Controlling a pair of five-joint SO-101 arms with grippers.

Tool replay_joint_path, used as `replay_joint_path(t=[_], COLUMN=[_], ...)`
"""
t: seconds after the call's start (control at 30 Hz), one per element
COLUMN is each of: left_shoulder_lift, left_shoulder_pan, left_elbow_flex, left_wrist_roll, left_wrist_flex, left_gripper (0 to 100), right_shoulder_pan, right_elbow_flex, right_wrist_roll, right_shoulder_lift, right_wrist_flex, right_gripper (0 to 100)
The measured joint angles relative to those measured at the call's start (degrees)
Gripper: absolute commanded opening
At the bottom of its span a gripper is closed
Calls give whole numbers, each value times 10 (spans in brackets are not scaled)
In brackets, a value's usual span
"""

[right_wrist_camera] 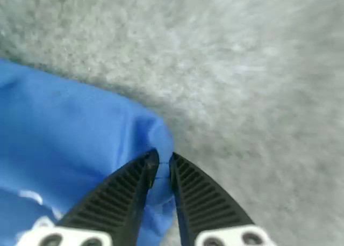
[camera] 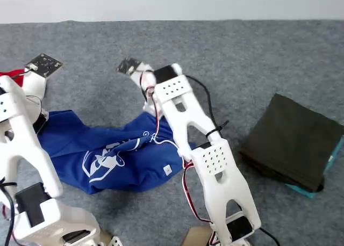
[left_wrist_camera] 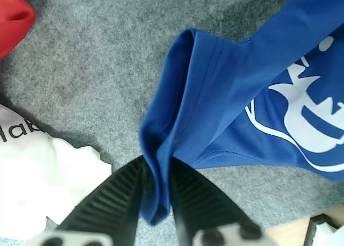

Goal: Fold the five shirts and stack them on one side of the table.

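- Progress: a folded dark shirt (camera: 293,141) lies square at the right of the grey surface (camera: 242,58), on top of something teal (camera: 329,168) that peeks out beneath it; probably a second folded shirt, so I judge two of five done
- Blue shirt (camera: 113,154) is in work: it lies rumpled at centre-left, not yet folded
- Left hand (left_wrist_camera: 156,176) is clamped on a hemmed edge at the shirt's left end; right hand (right_wrist_camera: 160,168) is pinched on a rounded fold at its far right corner
- Left to do: the blue one, then the red shirt (left_wrist_camera: 13,15) and white shirt (left_wrist_camera: 37,187), both bunched near the left hand
- Materials: the blue fabric is smooth and slightly glossy, with a stitched hem and a white printed emblem (camera: 105,160); the surface is fuzzy and felt-like; the dark shirt is matte, with crisp edges; the ribbed fingers (left_wrist_camera: 115,195) are black
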Motion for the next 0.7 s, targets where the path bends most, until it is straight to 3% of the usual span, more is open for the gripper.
replay_joint_path(t=[0.13, 0.37, 0.7], left_shoulder_lift=[0, -25, -45], left_shoulder_pan=[0, 3, 21], left_elbow_flex=[0, -77, -292], left_wrist_roll=[1, 85, 325], left_wrist_flex=[0, 1, -11], left_gripper=[6, 6, 6], right_shoulder_pan=[-2, 25, 109], right_elbow_flex=[-90, -240, -302], right_wrist_roll=[22, 28, 28], right_shoulder_lift=[0, 0, -149], right_wrist_flex=[53, 93, 74], right_gripper=[11, 11, 11])
